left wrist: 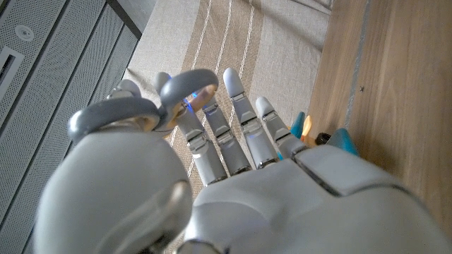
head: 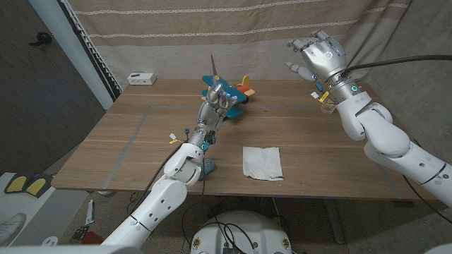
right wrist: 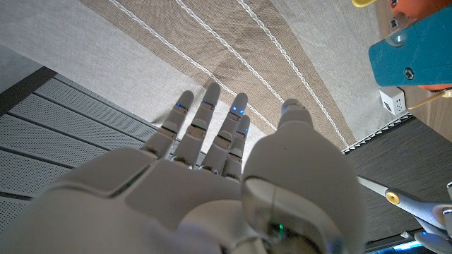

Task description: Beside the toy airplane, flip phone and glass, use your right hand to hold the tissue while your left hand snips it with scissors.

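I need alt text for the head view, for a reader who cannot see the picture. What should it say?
A robot's left hand holds grey-handled scissors upright above a wooden table, in front of a blue and orange toy airplane. Its right hand hangs raised and open at the far right corner, and a white tissue lies flat near the front edge.

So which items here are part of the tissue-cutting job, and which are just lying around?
Job:
tissue, flat on the table
scissors, held by the left hand
right hand, raised, holding nothing

Lying about:
toy airplane
glass
small white box
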Action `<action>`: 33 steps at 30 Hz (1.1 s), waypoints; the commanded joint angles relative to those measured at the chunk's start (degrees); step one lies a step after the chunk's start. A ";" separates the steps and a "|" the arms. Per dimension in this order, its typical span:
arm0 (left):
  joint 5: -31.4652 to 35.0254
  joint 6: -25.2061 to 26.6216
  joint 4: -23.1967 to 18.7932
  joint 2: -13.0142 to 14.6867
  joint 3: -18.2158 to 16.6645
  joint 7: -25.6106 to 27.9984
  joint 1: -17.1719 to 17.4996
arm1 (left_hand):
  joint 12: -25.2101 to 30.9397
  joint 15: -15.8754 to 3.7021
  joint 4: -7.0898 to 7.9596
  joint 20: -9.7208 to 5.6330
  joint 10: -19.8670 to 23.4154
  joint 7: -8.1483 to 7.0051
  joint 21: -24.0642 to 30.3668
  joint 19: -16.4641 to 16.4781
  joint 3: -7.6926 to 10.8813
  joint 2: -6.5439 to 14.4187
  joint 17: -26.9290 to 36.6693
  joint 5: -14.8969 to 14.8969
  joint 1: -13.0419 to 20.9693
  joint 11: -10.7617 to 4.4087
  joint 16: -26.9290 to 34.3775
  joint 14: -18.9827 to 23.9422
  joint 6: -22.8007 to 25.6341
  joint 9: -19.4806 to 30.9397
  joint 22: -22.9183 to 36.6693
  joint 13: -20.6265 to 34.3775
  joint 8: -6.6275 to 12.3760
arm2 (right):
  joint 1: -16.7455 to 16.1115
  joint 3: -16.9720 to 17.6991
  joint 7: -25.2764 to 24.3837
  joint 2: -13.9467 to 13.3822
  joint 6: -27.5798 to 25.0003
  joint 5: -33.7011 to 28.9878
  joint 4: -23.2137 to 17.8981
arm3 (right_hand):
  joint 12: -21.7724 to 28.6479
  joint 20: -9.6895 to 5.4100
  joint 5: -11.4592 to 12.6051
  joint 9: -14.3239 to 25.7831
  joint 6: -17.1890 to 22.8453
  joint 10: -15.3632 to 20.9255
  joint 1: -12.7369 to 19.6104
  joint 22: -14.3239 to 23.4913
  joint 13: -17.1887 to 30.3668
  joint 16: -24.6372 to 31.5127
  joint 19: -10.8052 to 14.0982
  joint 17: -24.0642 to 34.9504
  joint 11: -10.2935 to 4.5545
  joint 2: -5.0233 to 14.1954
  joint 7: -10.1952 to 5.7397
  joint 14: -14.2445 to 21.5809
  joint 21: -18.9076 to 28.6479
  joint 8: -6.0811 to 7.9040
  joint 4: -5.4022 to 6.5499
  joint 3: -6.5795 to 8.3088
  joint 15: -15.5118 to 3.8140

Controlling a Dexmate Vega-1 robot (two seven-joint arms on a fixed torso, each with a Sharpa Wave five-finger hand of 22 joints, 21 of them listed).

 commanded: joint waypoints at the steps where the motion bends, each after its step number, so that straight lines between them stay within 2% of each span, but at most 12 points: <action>1: 5.05 -0.32 -0.56 1.46 0.00 3.32 0.16 | 3.82 -6.66 -0.36 -1.69 2.70 0.87 -0.60 0.50 -2.57 -0.08 0.46 0.05 -1.83 -1.74 0.35 0.26 0.36 -0.30 -0.08 12.00 -0.23 | -0.26 0.09 -0.51 0.10 -0.10 0.05 -0.02 | 0.26 0.05 0.44 0.10 -0.06 -0.19 -0.39 0.11 -0.09 0.48 0.58 0.17 0.00 0.00 -0.10 -0.20 -0.16 -0.09 -0.07 -0.49 -9.81; 2: 5.45 -0.35 -0.49 1.49 -0.02 3.66 0.16 | 3.53 -6.65 -0.55 -1.59 2.62 1.20 -0.83 0.47 -3.91 -0.10 0.58 -0.08 -2.58 -1.76 0.27 0.06 0.42 -0.57 -0.11 11.60 -0.38 | -0.33 0.14 -0.56 0.08 -0.14 0.05 -0.07 | 0.25 0.05 0.44 0.09 -0.05 -0.20 -0.40 0.12 -0.09 0.49 0.58 0.17 -0.04 -0.02 -0.14 -0.21 -0.17 -0.09 -0.08 -0.50 -9.80; 3: 5.66 -0.36 -0.40 1.54 -0.07 3.83 0.16 | 3.46 -6.65 -0.61 -1.53 2.61 1.32 -0.88 0.51 -4.28 -0.08 0.62 -0.11 -2.76 -1.77 0.24 0.00 0.39 -0.60 -0.12 11.50 -0.41 | -0.41 0.19 -0.59 0.06 -0.18 0.05 -0.12 | 0.26 0.05 0.43 0.08 -0.07 -0.22 -0.42 0.12 -0.09 0.50 0.58 0.18 -0.03 -0.04 -0.07 -0.20 -0.18 -0.12 -0.07 -0.52 -9.77; 5: 6.33 -0.57 -0.11 1.67 -0.20 4.10 0.12 | 3.14 -6.61 -0.78 -1.60 2.71 1.35 -1.28 0.66 -7.00 0.04 0.83 -0.39 -4.48 -1.78 0.16 -0.16 0.75 -1.22 -0.17 10.92 -0.69 | -0.60 0.30 -0.59 -0.02 -0.26 0.06 -0.25 | 0.29 0.07 0.44 0.05 -0.03 -0.19 -0.45 0.12 -0.08 0.51 0.61 0.18 -0.03 -0.05 -0.13 -0.23 -0.21 -0.17 -0.08 -0.55 -9.80; 6: 6.91 -0.32 -0.20 1.90 -0.29 4.71 0.13 | 3.05 -6.62 -0.85 -1.52 2.77 1.85 -1.41 0.67 -7.78 0.10 0.90 -0.45 -4.88 -1.78 0.15 -0.17 0.72 -1.13 -0.19 10.73 -0.66 | -0.72 0.38 -0.57 -0.09 -0.30 0.06 -0.33 | 0.28 0.04 0.45 0.04 0.00 -0.23 -0.45 0.12 -0.08 0.52 0.63 0.18 0.03 -0.04 -0.15 -0.23 -0.22 -0.18 -0.08 -0.55 -9.80; 13: 9.65 -0.87 0.51 2.28 -0.72 6.12 0.02 | 2.84 -6.56 -1.09 -1.07 3.28 2.95 -2.05 0.63 -11.38 0.20 1.20 -0.70 -6.70 -1.79 0.08 -0.33 0.98 -1.63 -0.24 10.03 -0.94 | -1.59 0.91 -0.66 -0.21 -0.85 0.09 -0.82 | 0.28 0.07 0.47 -0.04 0.02 -0.32 -0.53 0.12 -0.08 0.54 0.69 0.18 -0.15 -0.07 -0.09 -0.30 -0.30 -0.33 -0.09 -0.63 -9.80; 19: 10.31 -1.82 1.82 2.17 -0.83 5.21 -0.49 | 2.25 -6.50 -1.31 -0.51 2.91 3.42 -2.72 0.38 -14.88 0.19 1.39 -1.07 -8.36 -1.84 -0.26 -1.07 -0.36 -1.67 -0.28 9.19 -1.61 | -2.14 1.20 -0.54 -0.33 -1.10 0.13 -1.08 | 0.32 0.12 0.49 -0.13 0.10 -0.27 -0.57 0.12 -0.10 0.61 0.68 0.21 -0.03 -0.06 -0.08 -0.31 -0.40 -0.47 -0.12 -0.67 -9.81; 23: 11.01 -1.99 1.98 2.65 -1.06 4.82 -0.79 | 1.36 -6.45 -1.37 0.01 1.29 4.22 -3.25 0.21 -17.84 0.37 1.44 -1.35 -9.72 -1.87 -0.82 -2.14 -2.09 -1.71 -0.29 8.56 -2.46 | -2.28 1.35 -0.45 -0.45 -1.08 0.21 -1.10 | 0.35 0.12 0.51 -0.17 0.08 -0.28 -0.60 0.13 -0.09 0.61 0.68 0.20 -0.06 -0.06 -0.04 -0.35 -0.47 -0.58 -0.13 -0.71 -9.81; 24: 11.51 -1.84 1.95 3.02 -1.12 4.79 -0.93 | 1.35 -6.44 -1.35 0.07 1.19 4.22 -3.31 0.15 -18.09 0.37 1.44 -1.38 -9.87 -1.87 -0.88 -2.24 -2.26 -1.74 -0.29 8.58 -2.56 | -2.31 1.38 -0.49 -0.47 -1.03 0.24 -1.09 | 0.36 0.13 0.52 -0.19 0.10 -0.29 -0.62 0.13 -0.08 0.61 0.69 0.19 -0.05 -0.07 -0.17 -0.35 -0.48 -0.60 -0.13 -0.72 -9.80; 27: 11.44 -1.66 2.11 3.39 -1.31 4.29 -1.16 | 0.49 -6.38 -1.24 0.67 -0.80 4.19 -3.77 0.13 -21.01 0.57 1.38 -1.59 -11.34 -1.87 -1.71 -3.89 -3.72 -1.90 -0.29 8.20 -3.42 | -2.34 1.44 -0.70 -0.46 -0.91 0.35 -1.02 | 0.33 0.14 0.53 -0.22 0.12 -0.38 -0.67 0.13 -0.09 0.61 0.71 0.18 0.00 -0.04 -0.09 -0.36 -0.51 -0.65 -0.10 -0.74 -9.80; 30: 11.37 -1.37 2.21 3.84 -1.47 3.79 -1.38 | -0.06 -6.40 -1.15 1.13 -2.20 4.42 -4.14 0.03 -23.03 0.89 1.34 -1.63 -12.17 -1.89 -2.21 -4.89 -5.26 -1.99 -0.29 7.97 -4.25 | -2.47 1.55 -0.83 -0.50 -0.96 0.33 -1.02 | 0.35 0.12 0.54 -0.26 0.09 -0.39 -0.69 0.13 -0.08 0.64 0.76 0.18 0.05 -0.06 -0.07 -0.37 -0.55 -0.75 -0.12 -0.77 -9.82; 33: 11.29 -0.80 2.42 4.51 -1.51 3.05 -1.67 | -0.53 -6.38 -1.05 1.48 -3.02 4.67 -4.43 -0.27 -23.99 1.08 1.31 -1.60 -12.59 -1.90 -2.40 -5.27 -5.85 -1.82 -0.29 7.60 -4.47 | -2.60 1.71 -0.98 -0.57 -0.93 0.40 -1.10 | 0.37 0.13 0.57 -0.28 0.18 -0.34 -0.71 0.13 -0.12 0.61 0.77 0.15 0.00 0.00 -0.06 -0.41 -0.60 -0.79 -0.11 -0.77 -9.86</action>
